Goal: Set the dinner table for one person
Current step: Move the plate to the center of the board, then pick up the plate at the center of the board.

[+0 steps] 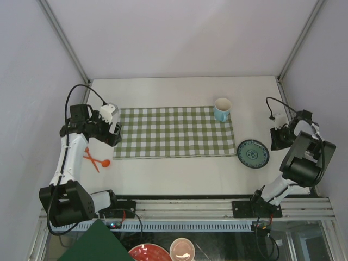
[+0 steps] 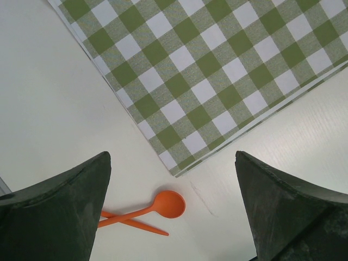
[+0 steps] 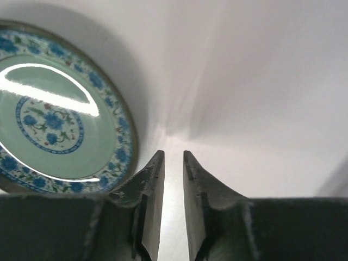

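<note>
The dinner table (image 1: 179, 175) is a large off-white tabletop. A green-and-white checked cloth (image 1: 174, 132) lies flat across its middle. A light blue cup (image 1: 222, 109) stands upright at the cloth's far right corner. A blue-patterned plate (image 1: 253, 153) lies right of the cloth and also shows in the right wrist view (image 3: 51, 128). An orange spoon (image 1: 103, 162) crosses a second orange utensil (image 1: 90, 158) left of the cloth. My left gripper (image 1: 112, 130) hangs wide open and empty over the cloth's left edge, above the spoon (image 2: 167, 205). My right gripper (image 3: 173, 154) is nearly closed on nothing, just right of the plate.
Walls close the table in at the back and on both sides. Below the front rail lie a red bowl (image 1: 147, 253), a pink cup (image 1: 182, 249) and a dark green sheet (image 1: 95, 244). The cloth's near left corner (image 2: 176, 168) shows in the left wrist view.
</note>
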